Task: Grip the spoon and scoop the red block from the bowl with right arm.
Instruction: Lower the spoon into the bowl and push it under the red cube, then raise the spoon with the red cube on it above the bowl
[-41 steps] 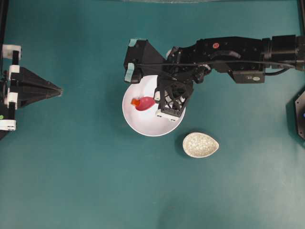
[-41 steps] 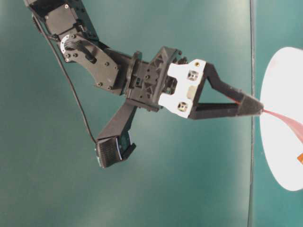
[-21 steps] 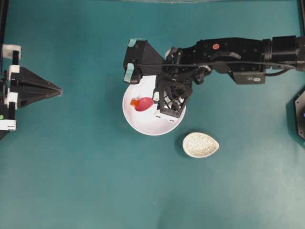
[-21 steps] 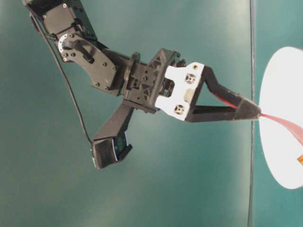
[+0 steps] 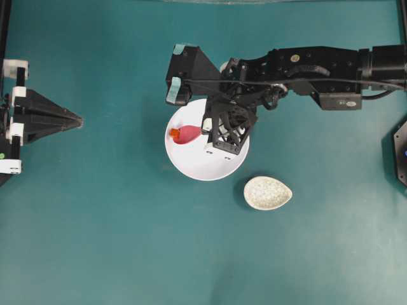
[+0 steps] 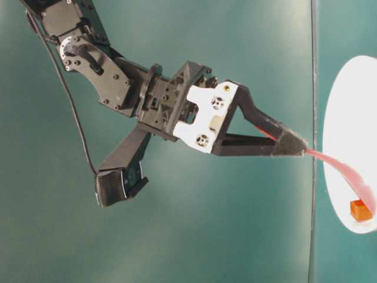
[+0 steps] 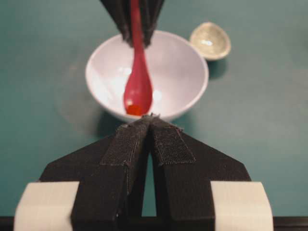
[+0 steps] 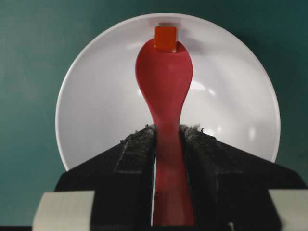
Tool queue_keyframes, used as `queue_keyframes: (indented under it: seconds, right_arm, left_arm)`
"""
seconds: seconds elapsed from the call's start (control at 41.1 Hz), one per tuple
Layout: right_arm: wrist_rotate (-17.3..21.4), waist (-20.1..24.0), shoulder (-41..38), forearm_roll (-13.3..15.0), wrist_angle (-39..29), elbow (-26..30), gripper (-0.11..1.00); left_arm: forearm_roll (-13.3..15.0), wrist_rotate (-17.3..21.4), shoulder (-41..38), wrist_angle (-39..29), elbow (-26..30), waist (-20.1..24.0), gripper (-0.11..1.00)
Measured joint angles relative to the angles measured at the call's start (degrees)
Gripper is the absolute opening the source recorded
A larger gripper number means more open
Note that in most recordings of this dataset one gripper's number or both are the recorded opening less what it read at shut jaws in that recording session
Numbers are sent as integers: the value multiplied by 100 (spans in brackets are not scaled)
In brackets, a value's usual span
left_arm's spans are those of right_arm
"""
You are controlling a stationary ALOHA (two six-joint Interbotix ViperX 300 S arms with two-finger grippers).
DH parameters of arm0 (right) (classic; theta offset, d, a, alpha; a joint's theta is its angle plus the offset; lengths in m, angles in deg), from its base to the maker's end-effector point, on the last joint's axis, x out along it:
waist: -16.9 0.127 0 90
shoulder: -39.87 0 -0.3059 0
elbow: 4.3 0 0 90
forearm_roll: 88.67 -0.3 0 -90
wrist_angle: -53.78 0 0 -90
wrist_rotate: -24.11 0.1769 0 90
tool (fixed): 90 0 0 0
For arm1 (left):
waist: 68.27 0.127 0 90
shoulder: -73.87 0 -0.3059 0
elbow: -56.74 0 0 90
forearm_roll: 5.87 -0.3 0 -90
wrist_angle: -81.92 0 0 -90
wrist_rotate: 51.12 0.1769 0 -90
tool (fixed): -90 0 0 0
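1. Red block (image 8: 166,38) sits at the tip of the spoon (image 8: 163,77), against the far wall of the bowl (image 8: 96,96), top centre of the right wrist view.
2. Right end effector (image 8: 167,139) is clamped on the spoon handle; left end effector (image 7: 150,132) is pressed together, holding nothing.
3. Risk: pushing forward may slide the block up the wall and over the rim, not into the scoop.
4. Tilting while lifting could roll the block off.

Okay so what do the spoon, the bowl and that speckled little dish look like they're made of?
The spoon looks like glossy pink-red plastic: smooth, uniformly coloured and slightly translucent at the thin handle. The bowl is plain white with soft highlights, so glazed ceramic or melamine; the look leaves it open. The speckled dish has a crackled, shiny cream surface, probably glazed ceramic.
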State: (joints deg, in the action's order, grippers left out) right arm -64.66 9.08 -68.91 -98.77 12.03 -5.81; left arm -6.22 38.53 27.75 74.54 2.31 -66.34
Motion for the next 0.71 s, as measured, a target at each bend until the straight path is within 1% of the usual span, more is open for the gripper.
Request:
queue_keyframes:
  seconds: [0.292, 0.705]
  right_arm:
    - [0, 18, 70, 0, 272, -79, 25]
    - [79, 123, 299, -18, 712, -483, 25]
  left_arm:
    - [0, 0, 0, 0, 0, 0, 1]
    - [0, 0, 0, 0, 0, 0, 1]
